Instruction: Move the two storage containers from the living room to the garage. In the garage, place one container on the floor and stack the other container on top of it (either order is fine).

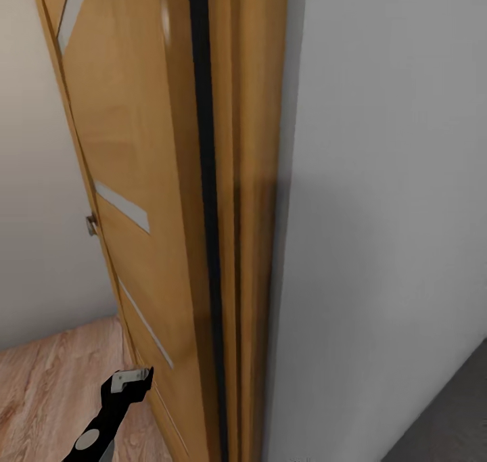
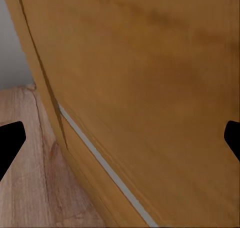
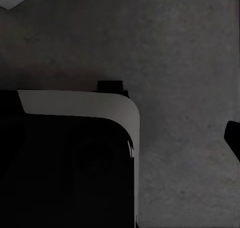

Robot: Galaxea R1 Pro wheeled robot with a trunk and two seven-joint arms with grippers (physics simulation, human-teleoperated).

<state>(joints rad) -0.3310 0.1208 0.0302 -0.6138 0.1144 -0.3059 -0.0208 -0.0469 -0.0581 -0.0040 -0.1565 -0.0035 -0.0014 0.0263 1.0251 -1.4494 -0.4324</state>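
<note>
The two storage containers are out of view. My left gripper (image 1: 132, 379) hangs low over the light wood-plank floor (image 1: 47, 394), right beside the lower part of an open wooden door (image 1: 135, 144). In the left wrist view the gripper (image 2: 120, 143) is open, its black fingertips (image 2: 10, 143) spread wide with nothing between them and the door panel (image 2: 150, 88) close ahead. In the right wrist view, one dark fingertip (image 3: 233, 138) of my right gripper shows far out at the side, over dark grey concrete floor (image 3: 190, 63); nothing is held.
The door's edge and frame (image 1: 237, 212) stand straight ahead, very close. A pale grey wall (image 1: 392, 212) runs to the right, with concrete floor (image 1: 453, 421) at its foot. My own black and white base (image 3: 75, 153) lies under the right arm.
</note>
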